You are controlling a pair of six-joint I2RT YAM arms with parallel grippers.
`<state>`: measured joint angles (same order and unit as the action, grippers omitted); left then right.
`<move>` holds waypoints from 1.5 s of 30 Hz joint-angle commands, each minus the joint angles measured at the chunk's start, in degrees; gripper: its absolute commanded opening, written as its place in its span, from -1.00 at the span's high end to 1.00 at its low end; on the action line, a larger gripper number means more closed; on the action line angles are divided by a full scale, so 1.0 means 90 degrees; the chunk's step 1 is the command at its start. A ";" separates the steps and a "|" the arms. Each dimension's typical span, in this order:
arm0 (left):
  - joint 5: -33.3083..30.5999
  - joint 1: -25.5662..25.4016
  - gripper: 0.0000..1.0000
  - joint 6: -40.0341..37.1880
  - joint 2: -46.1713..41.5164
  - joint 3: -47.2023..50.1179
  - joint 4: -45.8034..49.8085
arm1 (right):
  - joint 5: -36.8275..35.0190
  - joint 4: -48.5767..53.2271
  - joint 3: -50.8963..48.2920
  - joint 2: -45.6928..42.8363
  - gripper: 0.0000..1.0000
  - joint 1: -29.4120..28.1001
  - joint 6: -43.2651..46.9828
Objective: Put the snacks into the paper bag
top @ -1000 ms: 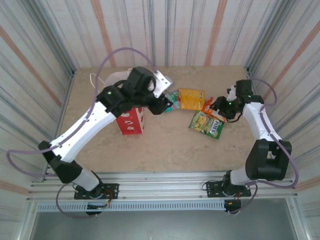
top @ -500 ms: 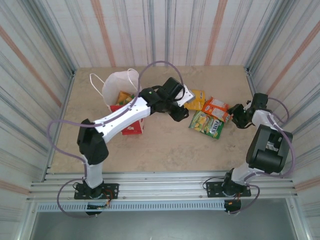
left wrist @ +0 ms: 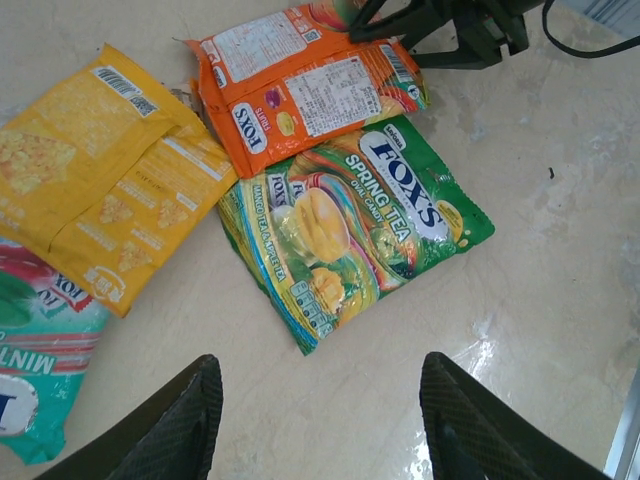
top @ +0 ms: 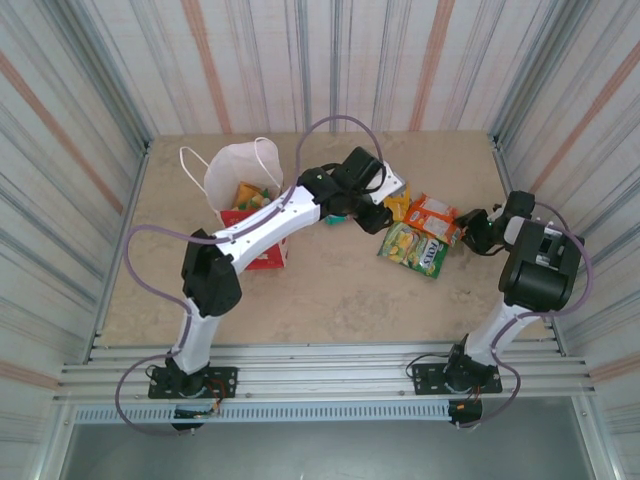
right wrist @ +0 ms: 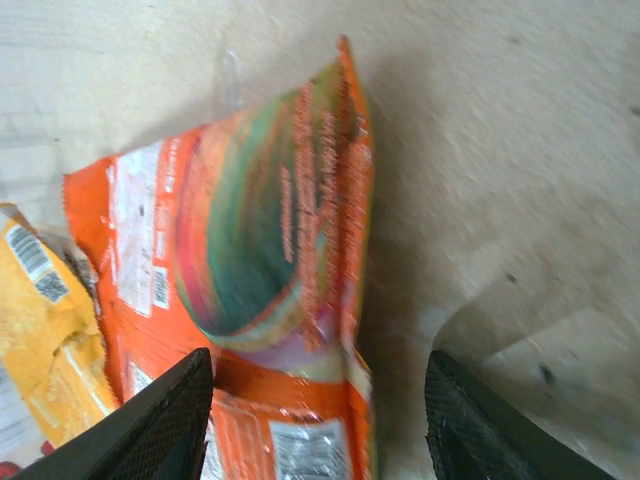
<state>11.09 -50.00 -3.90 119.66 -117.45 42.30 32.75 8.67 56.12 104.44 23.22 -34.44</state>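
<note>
The paper bag (top: 238, 178) stands open at the back left, red band low, with a yellow-orange packet (top: 246, 193) showing inside. On the table lie a green FOX'S Spring Tea packet (left wrist: 350, 225) (top: 412, 249), an orange FOX'S packet (left wrist: 300, 80) (top: 432, 215) (right wrist: 250, 250), a yellow pouch (left wrist: 100, 170) (top: 398, 201) and a teal mint packet (left wrist: 40, 370). My left gripper (left wrist: 320, 420) (top: 377, 207) hovers open just short of the green packet, nothing between its fingers. My right gripper (right wrist: 320, 425) (top: 470, 226) is open, low over the orange packet's right end.
Striped walls close in the table (top: 340, 295) on three sides. The right arm's elbow (top: 535, 265) stands by the right wall. The left arm (top: 260, 235) stretches across in front of the bag. Bare tabletop runs along the front.
The left arm has swung right, away from the bag, to above the loose packets. The right gripper has come down and slightly right, at the orange packet's right end.
</note>
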 commanded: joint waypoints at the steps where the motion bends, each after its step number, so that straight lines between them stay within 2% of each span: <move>1: 0.0210 -0.0013 -0.13 -0.0099 0.0344 -0.0325 0.0259 | 0.0399 -0.0308 0.0073 0.0382 -0.11 0.0007 -0.0165; 3: 0.0236 0.0004 -0.13 -0.0079 0.0433 -0.0412 0.0275 | 0.0450 -0.0387 0.0112 0.0510 -0.06 0.0002 -0.0187; 8: 0.0274 0.0076 -0.13 0.0002 0.0522 -0.0491 0.0288 | 0.0645 -0.0614 0.0140 0.0652 0.37 0.0004 -0.0191; 13: 0.0218 0.0116 -0.12 0.0023 0.0508 -0.0515 0.0344 | 0.0840 -0.0754 0.0076 0.0331 0.68 0.0002 -0.0006; 16: 0.0213 0.0126 -0.13 0.0046 0.0423 -0.0510 0.0362 | 0.0845 -0.0630 0.0062 -0.0060 0.78 -0.0043 0.0143; 22: 0.0321 0.0178 -0.13 0.0350 0.0087 -0.0369 0.0274 | 0.0495 0.0199 0.0245 -0.1122 0.87 -0.0583 0.0801; 30: 0.0311 0.0200 -0.15 0.0501 -0.1102 0.0115 0.0124 | -0.0181 0.1340 0.0738 -0.2552 0.97 -0.1736 0.1898; 33: 0.0338 0.0235 -0.17 0.0544 -0.1606 0.0342 0.0148 | -0.0140 0.1523 0.0842 -0.3109 1.00 -0.2142 0.2403; 39: 0.0379 0.0447 -0.23 0.0438 -0.2864 0.1223 0.0158 | 0.0683 0.1546 0.0868 -0.4151 1.00 -0.2686 0.3333; 45: 0.1509 0.1191 -0.26 0.0337 -0.4137 0.2498 -0.0096 | 0.1953 0.1938 0.1051 -0.4638 1.00 -0.3230 0.4585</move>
<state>18.48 -41.67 -0.03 85.95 -99.09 42.11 42.04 23.77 63.09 64.16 -3.75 -1.96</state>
